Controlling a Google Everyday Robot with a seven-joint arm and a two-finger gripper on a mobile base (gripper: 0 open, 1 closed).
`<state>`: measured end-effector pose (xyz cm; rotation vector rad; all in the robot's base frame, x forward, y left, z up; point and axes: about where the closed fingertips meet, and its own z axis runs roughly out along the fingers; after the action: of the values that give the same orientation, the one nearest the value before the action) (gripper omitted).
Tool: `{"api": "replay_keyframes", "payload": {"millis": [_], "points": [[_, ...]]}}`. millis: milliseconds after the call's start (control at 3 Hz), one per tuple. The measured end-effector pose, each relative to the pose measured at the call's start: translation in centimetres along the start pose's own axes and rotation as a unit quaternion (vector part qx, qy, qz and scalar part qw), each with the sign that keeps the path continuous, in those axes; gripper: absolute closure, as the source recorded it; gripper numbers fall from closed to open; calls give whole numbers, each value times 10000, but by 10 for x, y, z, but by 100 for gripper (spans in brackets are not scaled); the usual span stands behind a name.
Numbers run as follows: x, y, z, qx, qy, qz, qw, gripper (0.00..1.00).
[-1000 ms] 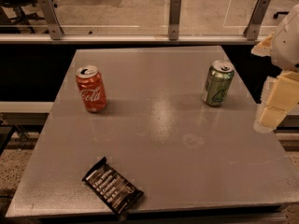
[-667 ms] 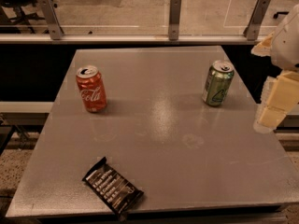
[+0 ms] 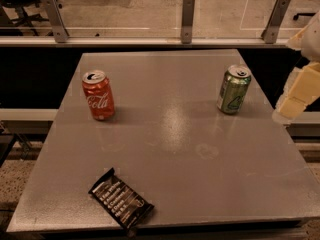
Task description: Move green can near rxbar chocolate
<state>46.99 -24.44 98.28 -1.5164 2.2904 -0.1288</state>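
The green can (image 3: 233, 89) stands upright at the right side of the grey table (image 3: 170, 134), with a silver top and a dark logo. The rxbar chocolate (image 3: 120, 203) lies flat in its black wrapper near the table's front left edge, turned at an angle. My gripper (image 3: 296, 95) is a cream-coloured shape at the right edge of the view, over the table's right edge, to the right of the green can and apart from it. It holds nothing that I can see.
A red Coca-Cola can (image 3: 98, 95) stands upright at the table's left side. A glass barrier on metal posts (image 3: 187, 14) runs behind the table's far edge. The floor shows below the table at the left.
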Motion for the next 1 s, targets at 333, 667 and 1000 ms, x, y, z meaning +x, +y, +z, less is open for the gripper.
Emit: {"api": "replay_keyframes", "payload": {"millis": [333, 667, 1000], "points": [[6, -26, 11, 104, -344, 345, 9988, 0], [3, -46, 28, 100, -713, 551, 9959, 0], [-8, -59, 52, -6, -974, 650, 9931, 0]]}}
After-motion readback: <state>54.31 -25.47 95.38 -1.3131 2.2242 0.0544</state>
